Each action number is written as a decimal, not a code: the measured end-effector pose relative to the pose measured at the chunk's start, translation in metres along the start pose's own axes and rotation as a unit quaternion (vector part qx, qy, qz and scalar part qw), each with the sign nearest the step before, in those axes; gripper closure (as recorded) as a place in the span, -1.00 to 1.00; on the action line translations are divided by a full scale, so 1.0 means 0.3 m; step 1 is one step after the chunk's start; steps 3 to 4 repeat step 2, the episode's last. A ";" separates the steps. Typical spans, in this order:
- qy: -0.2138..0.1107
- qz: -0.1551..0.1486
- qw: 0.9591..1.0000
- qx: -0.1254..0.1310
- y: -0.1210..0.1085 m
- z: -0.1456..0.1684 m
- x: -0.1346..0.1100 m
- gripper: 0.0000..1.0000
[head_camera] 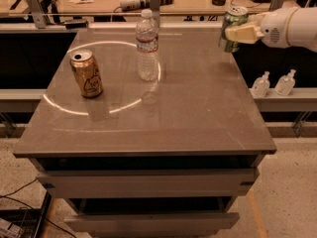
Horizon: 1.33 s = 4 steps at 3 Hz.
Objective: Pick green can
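The green can, green and pale with a silver top, is held in the air above the table's far right edge. My gripper reaches in from the right on a white arm and is shut on the can, its cream fingers across the can's body. The can's lower right side is hidden behind the fingers.
A golden-brown can stands at the left of the grey table. A clear water bottle stands at the back middle. Two small white bottles sit on a ledge to the right. A cluttered desk lies behind.
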<state>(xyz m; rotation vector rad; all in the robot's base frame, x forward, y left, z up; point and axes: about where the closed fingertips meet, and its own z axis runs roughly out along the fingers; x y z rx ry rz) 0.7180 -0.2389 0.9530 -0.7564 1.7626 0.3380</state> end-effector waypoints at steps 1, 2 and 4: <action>-0.038 -0.026 0.999 -0.021 -0.016 -0.099 -0.061 1.00; -0.039 -0.036 0.998 -0.027 -0.009 -0.104 -0.078 1.00; -0.039 -0.036 0.998 -0.027 -0.009 -0.104 -0.078 1.00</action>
